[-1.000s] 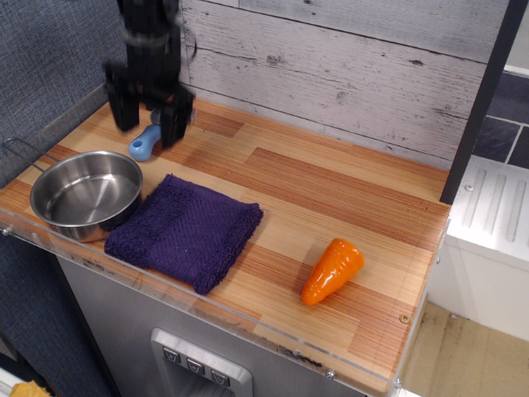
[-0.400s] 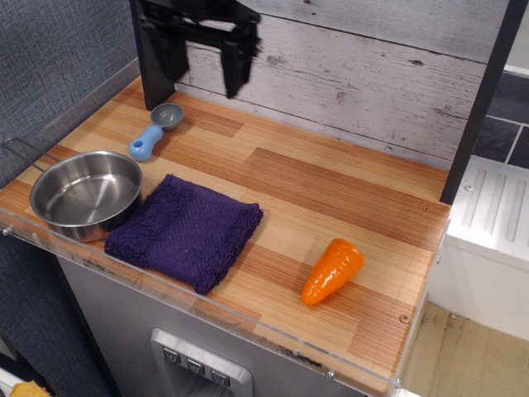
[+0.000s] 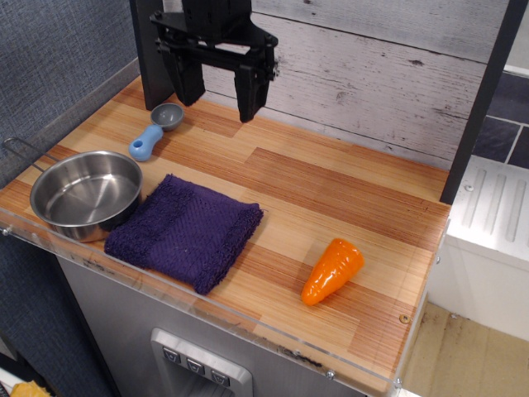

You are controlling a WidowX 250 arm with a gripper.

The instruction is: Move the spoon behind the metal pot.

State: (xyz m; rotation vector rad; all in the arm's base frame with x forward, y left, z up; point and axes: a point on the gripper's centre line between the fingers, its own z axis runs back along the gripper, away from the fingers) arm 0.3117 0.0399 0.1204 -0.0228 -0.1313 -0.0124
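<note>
spoon (image 3: 157, 129) on counter, left of raised, spread pincer (image 3: 219, 89)

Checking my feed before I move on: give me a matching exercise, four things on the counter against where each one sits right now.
Things:
1. spoon
2. metal pot
3. purple towel
4. orange carrot

Places:
A. near the front right of the counter
B. front left corner
C. behind the pot, near the back wall
D. just right of the pot, touching it

Pairs: 1-C, 2-B, 3-D, 4-A

The hand hangs open above the counter, holding nothing.
</note>
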